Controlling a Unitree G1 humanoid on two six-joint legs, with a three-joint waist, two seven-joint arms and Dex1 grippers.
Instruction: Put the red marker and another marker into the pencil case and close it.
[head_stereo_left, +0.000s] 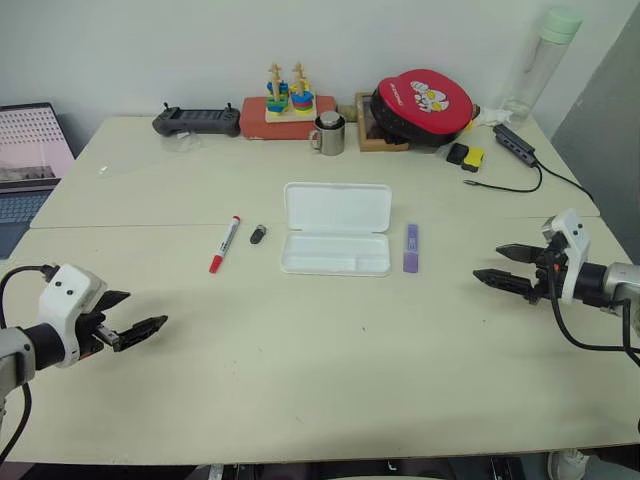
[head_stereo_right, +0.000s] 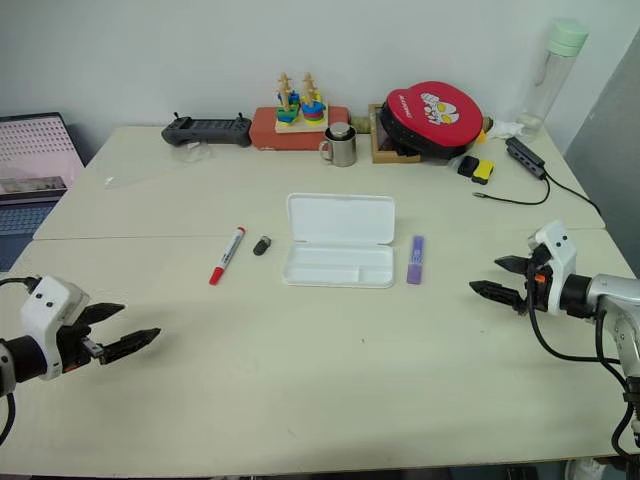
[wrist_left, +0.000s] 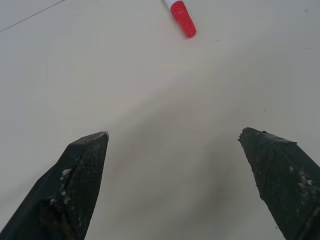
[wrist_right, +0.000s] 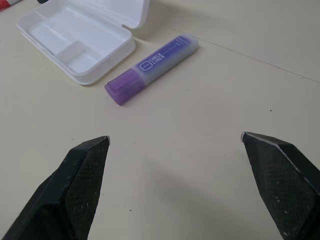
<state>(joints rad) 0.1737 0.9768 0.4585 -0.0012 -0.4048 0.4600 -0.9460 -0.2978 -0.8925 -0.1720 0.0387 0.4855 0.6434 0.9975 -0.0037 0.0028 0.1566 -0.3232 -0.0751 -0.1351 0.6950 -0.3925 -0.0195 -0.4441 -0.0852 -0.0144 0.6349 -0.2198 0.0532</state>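
Grippers nearest, low in the head views: left gripper (head_stereo_left: 140, 328) at the lower left edge, fingers spread wide and empty above bare tabletop; right gripper (head_stereo_left: 497, 265) at the right edge, jaws likewise parted with nothing between them. Mid-frame on the table (head_stereo_left: 330, 380), a row of task items: red marker (head_stereo_left: 224, 243) left of centre, lying slightly tilted with its red cap toward the near side; small black cap-like object (head_stereo_left: 258, 235) just beside it to the right; pencil case (head_stereo_left: 336, 228) at centre, lying open with lid folded back flat toward the far side, its divided tray empty; purple marker (head_stereo_left: 411, 247) just right of the case, parallel to its short side, close beside but apart. Toward the top of the frame along the wall: black controller (head_stereo_left: 196, 121), toy with stacked coloured rings (head_stereo_left: 288, 96) on a red base, metal mug (head_stereo_left: 329, 133), red round pouch (head_stereo_left: 422, 102), clear bottle (head_stereo_left: 540, 62), laptop (head_stereo_left: 30, 150) at far left.
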